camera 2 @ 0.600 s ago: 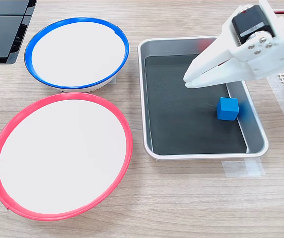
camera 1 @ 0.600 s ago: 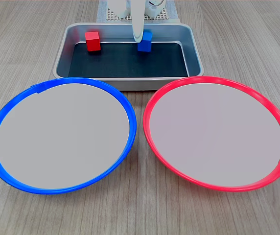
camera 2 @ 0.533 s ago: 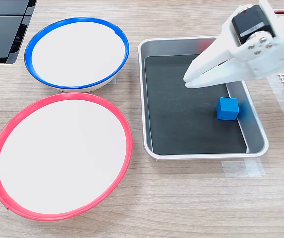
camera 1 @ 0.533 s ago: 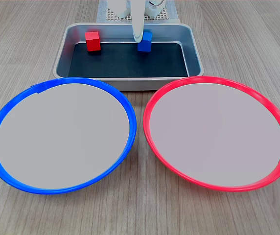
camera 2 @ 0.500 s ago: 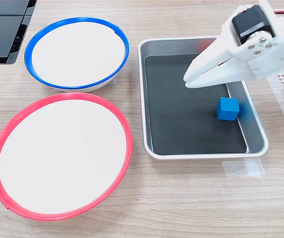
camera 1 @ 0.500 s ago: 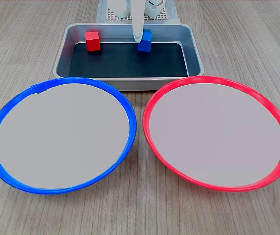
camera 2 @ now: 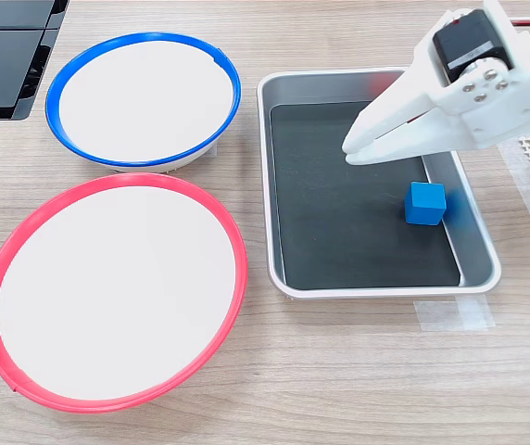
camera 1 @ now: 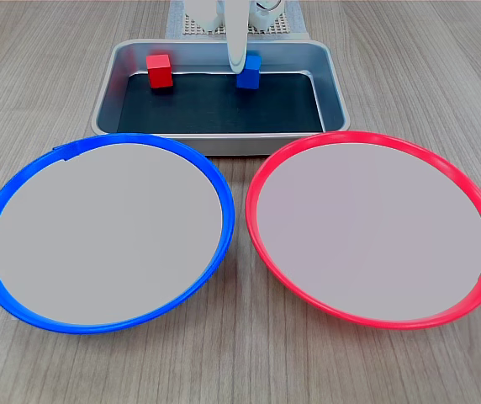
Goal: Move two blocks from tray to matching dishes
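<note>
The silver tray [camera 1: 219, 141] with a black bottom holds both blocks near its back wall in the first exterior view: the red block [camera 1: 159, 71] on the left and the blue block [camera 1: 248, 72] on the right. My white gripper [camera 1: 237, 62] hangs above the tray just left of the blue block, shut and holding nothing. In the second exterior view the gripper [camera 2: 350, 148] hovers over the tray [camera 2: 275, 185], the blue block [camera 2: 425, 203] lies below it, and the arm hides the red block. The blue-rimmed dish [camera 1: 106, 231] and red-rimmed dish [camera 1: 375, 227] hold nothing.
The two dishes sit side by side on the wooden table in front of the tray, almost touching. A black object [camera 2: 6, 56] lies at the upper left corner of the second exterior view. A white perforated base [camera 1: 192, 25] stands behind the tray.
</note>
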Robot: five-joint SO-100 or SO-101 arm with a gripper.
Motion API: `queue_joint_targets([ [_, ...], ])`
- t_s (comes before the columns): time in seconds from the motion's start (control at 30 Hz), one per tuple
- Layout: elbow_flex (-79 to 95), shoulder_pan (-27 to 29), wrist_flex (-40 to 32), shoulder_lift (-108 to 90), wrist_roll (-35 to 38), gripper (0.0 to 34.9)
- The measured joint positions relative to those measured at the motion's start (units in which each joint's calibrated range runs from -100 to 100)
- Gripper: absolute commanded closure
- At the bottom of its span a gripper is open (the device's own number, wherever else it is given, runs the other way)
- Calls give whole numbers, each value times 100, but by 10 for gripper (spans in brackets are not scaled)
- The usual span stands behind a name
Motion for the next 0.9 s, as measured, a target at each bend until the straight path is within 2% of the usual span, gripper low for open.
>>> queue_joint_targets([
  [0.47, 0, 0, 8, 0, 0, 346],
  [0.6, -118, 0, 269, 153, 93, 348],
  [0.73, -1207, 425, 620, 989, 1094, 348],
  [0.77, -1633, 646, 873, 1466, 1563, 348],
  [0.8, -2278, 1177, 1297, 2072, 2281, 348],
  [0.83, -2641, 1381, 1533, 2430, 2789, 348],
  [0.9, -3049, 1903, 1852, 2856, 3419, 346],
])
